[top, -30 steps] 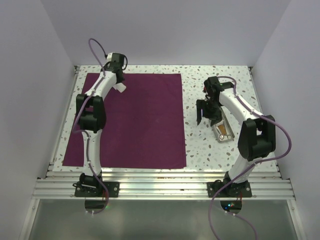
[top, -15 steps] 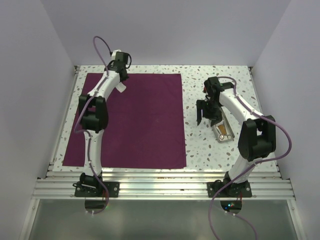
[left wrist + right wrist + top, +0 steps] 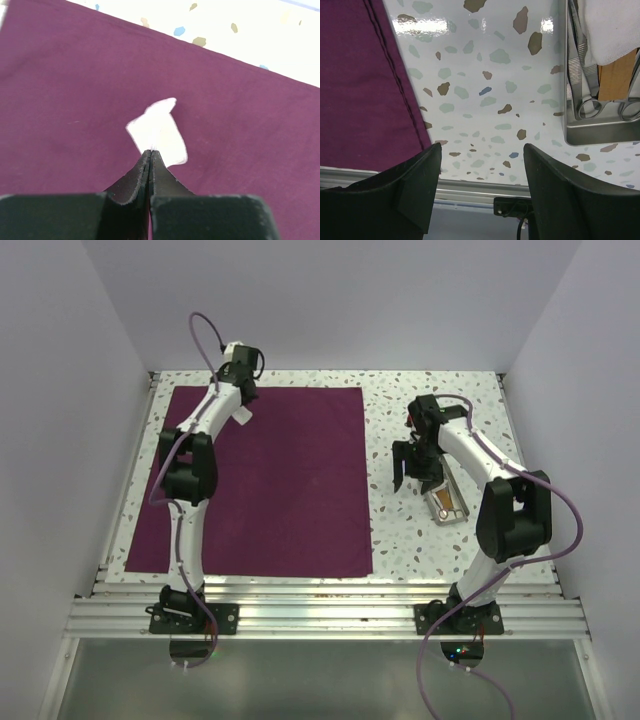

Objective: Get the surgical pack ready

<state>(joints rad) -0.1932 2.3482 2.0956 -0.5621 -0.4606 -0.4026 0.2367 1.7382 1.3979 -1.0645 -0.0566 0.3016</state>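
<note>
The surgical pack is a deep purple sheet lying flat on the left half of the table; it also shows in the left wrist view and in the right wrist view. My left gripper is shut on a small white piece of cloth or paper and holds it above the sheet near its far edge. My right gripper is open and empty, over bare table just right of the sheet's right edge.
A metal instrument tray sits right of my right gripper, holding ring-handled steel instruments and a white cloth; it also shows in the top view. The table's near rail runs below.
My left gripper with the white piece has shifted slightly to the right. The right arm has not moved.
</note>
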